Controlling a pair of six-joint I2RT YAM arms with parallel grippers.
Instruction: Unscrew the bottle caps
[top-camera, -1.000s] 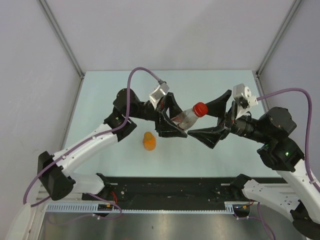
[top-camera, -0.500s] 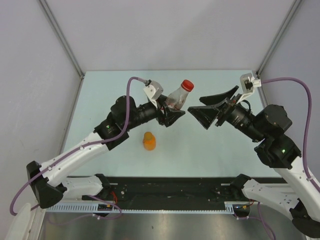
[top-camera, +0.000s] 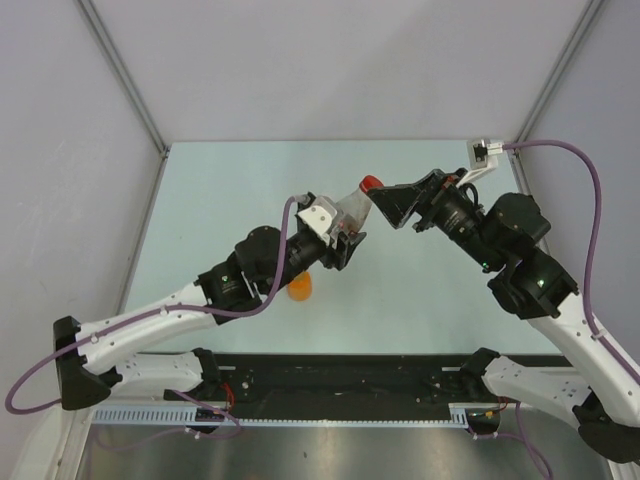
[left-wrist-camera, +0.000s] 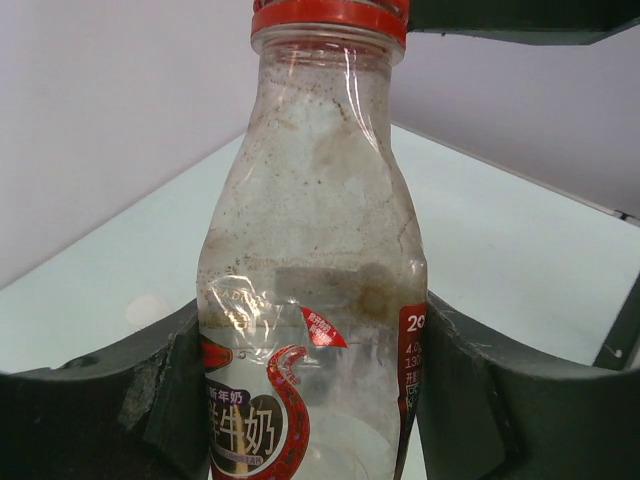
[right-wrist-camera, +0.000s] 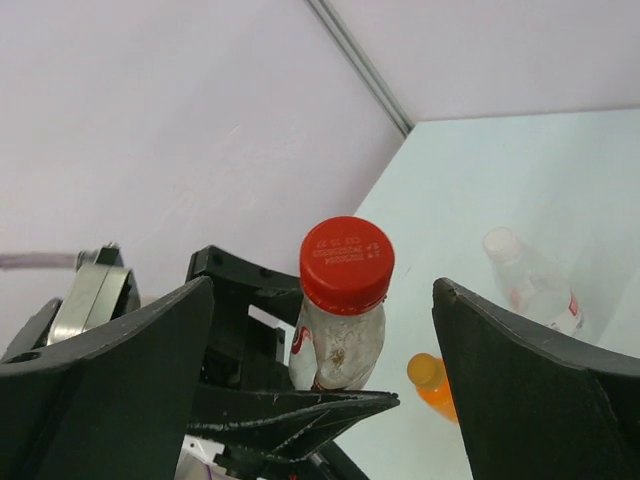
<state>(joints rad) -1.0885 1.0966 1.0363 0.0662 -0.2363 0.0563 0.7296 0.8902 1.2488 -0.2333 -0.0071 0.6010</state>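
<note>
Gripping clear bottle (left-wrist-camera: 318, 240) by its body in left gripper (left-wrist-camera: 320, 400), lifted off table (top-camera: 220, 190), right gripper (right-wrist-camera: 322, 290) spread wide near red cap (right-wrist-camera: 346, 262), risking tilted bottle or slipped grip if closed off-centre.

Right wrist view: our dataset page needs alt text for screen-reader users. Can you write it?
A red cap on a clear bottle sits centred in the gap of the open right pincer, touching neither side; the left pincer grips the bottle lower down. Beyond, on the pale table, is an orange bottle.
</note>
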